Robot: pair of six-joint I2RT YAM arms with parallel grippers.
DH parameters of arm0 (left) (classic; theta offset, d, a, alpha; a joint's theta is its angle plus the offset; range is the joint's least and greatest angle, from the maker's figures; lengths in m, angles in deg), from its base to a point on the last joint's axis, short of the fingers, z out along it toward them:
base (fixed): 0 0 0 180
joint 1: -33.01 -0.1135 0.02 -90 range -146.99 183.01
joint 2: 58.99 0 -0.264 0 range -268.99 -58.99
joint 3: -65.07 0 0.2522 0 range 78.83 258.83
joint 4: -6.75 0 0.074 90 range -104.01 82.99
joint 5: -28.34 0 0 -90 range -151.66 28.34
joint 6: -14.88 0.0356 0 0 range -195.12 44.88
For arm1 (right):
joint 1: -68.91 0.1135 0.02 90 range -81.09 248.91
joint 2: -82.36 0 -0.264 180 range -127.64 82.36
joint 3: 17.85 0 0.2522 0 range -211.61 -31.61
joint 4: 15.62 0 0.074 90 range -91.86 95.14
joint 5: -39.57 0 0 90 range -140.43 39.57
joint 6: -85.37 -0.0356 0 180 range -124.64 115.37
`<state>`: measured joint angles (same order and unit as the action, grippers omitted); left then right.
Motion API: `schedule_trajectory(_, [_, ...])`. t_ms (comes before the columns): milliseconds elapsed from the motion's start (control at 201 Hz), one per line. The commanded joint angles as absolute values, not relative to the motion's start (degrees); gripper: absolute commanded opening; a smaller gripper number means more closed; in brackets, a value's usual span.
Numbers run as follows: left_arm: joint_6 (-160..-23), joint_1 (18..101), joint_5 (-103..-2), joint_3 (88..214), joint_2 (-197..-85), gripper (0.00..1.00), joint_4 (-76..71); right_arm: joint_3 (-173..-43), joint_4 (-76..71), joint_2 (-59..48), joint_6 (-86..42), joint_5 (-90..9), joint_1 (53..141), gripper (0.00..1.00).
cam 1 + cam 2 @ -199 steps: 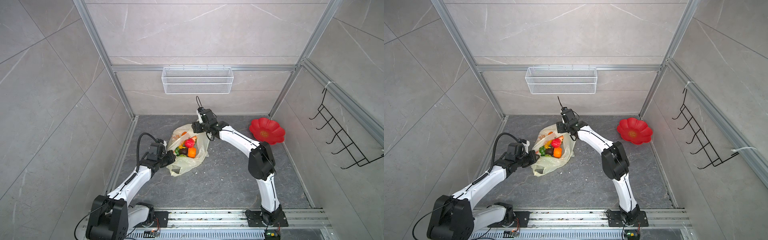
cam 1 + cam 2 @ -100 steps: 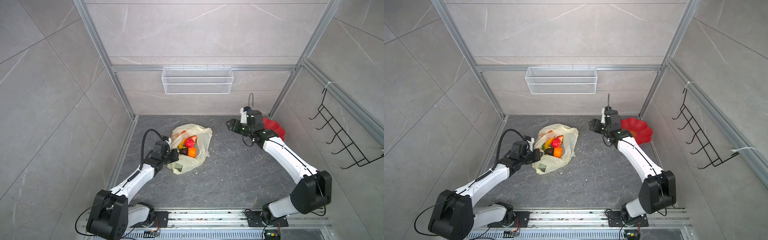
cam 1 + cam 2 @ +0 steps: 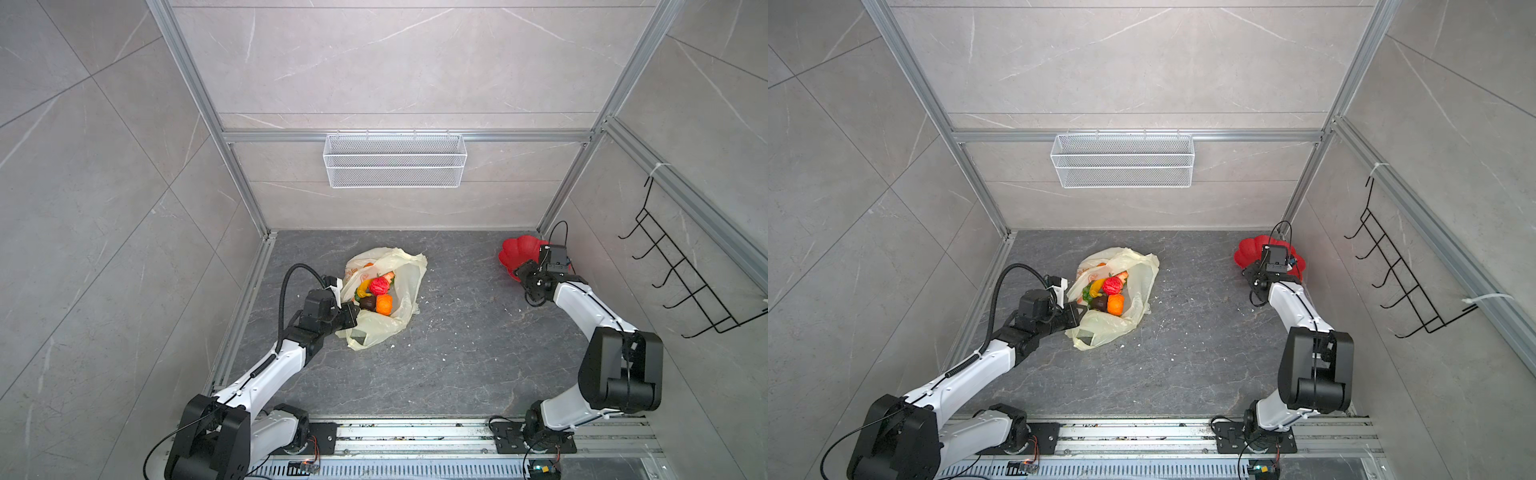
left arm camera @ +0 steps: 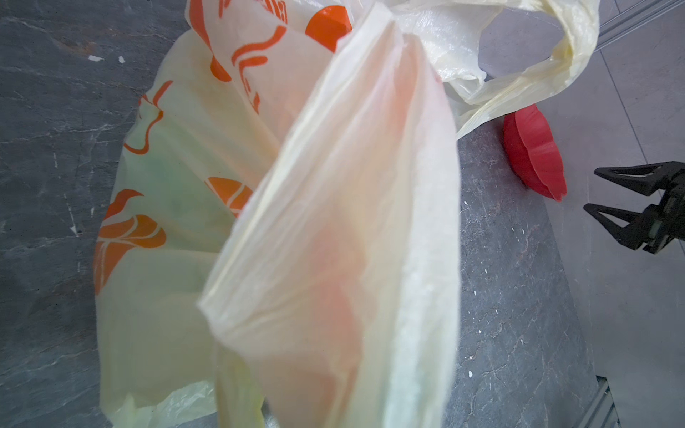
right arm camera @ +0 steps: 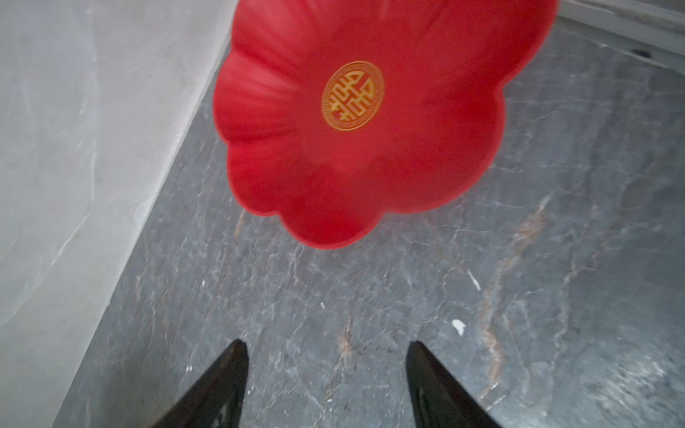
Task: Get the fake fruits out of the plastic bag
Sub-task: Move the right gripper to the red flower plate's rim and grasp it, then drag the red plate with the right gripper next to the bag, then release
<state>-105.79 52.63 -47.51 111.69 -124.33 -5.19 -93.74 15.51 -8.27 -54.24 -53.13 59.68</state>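
- Left pincer (image 3: 352,314) clenches the thin pale-yellow plastic bag (image 3: 409,274) at its edge.
- Glossy plastic fake fruits (image 3: 379,287) lie inside.
- Right pincer (image 5: 327,344) released, empty, near the red flower-shaped dish (image 5: 296,178).

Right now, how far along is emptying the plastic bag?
Done: nothing visibly; the red flower-shaped dish looks empty. In hand: left claw pinches the edge of the translucent pale-yellow plastic bag; right claw hangs open and empty near the dish. Remaining: every fruit in view, including the red bumpy fruit and glossy orange, sits in the bag.
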Motion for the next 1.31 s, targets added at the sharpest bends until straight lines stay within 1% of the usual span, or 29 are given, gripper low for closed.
schedule_trajectory(0, [-106.42, 52.73, -45.73, 112.17, -123.2, 0.0, -3.26, -93.46, 17.24, -11.14, -60.31, -58.29, 57.18, 0.68])
schedule_trajectory(134, [-106.01, 52.77, -47.71, 113.12, -123.24, 0.0, -5.87, -95.97, 17.5, -15.0, -59.91, -58.65, 53.5, 0.65])
schedule_trajectory(334, [-105.69, 52.77, -48.04, 113.32, -123.76, 0.0, -6.22, -99.79, 18.53, -19.33, -59.71, -57.58, 51.58, 0.62])
schedule_trajectory(453, [-105.7, 52.75, -47.95, 113.42, -124.2, 0.0, -6.09, -101.16, 18.72, -21.91, -60.7, -56.4, 50.33, 0.58])
schedule_trajectory(508, [-105.7, 52.84, -47.95, 113.42, -124.4, 0.0, -5.98, -101.96, 18.1, -23.21, -60.47, -55.27, 49.98, 0.54])
schedule_trajectory(657, [-105.62, 52.7, -48.04, 113.42, -124.64, 0.0, -5.91, -104.11, 18.18, -26.75, -60.78, -52.44, 49.24, 0.5])
schedule_trajectory(682, [-105.57, 52.72, -48.04, 113.4, -124.73, 0.0, -5.87, -104.12, 17.9, -27.02, -60.8, -51.91, 49.17, 0.48])
schedule_trajectory(816, [-105.62, 52.84, -48.06, 113.64, -125.37, 0.0, -5.94, -103.6, 16.82, -27.78, -61.31, -50.74, 49.18, 0.42])
schedule_trajectory(971, [-105.53, 52.73, -47.98, 113.54, -125.72, 0.0, -5.65, -103.61, 16.25, -28.74, -61.3, -49.19, 49.18, 0.31])
schedule_trajectory(1016, [-105.38, 52.79, -48.11, 113.51, -125.95, 0.0, -5.54, -103.46, 16.09, -28.73, -61.32, -48.83, 49.22, 0.26])
schedule_trajectory(1085, [-105.16, 52.77, -48.43, 113.51, -126.09, 0.0, -5.71, -103.15, 15.96, -28.48, -61.18, -48.46, 49.17, 0.23])
schedule_trajectory(1140, [-105.18, 52.71, -48.47, 113.61, -126.1, 0.0, -5.72, -102.83, 15.85, -28.1, -61.06, -48.33, 49.21, 0.18])
schedule_trajectory(1259, [-105.09, 52.76, -48.68, 113.55, -126.39, 0.0, -5.74, -101.53, 14.6, -26.79, -60.73, -46.68, 49.18, 0.14])
schedule_trajectory(1304, [-105.0, 52.77, -49.06, 113.55, -126.47, 0.0, -5.79, -100.78, 13.98, -25.96, -60.29, -45.16, 49.16, 0.11])
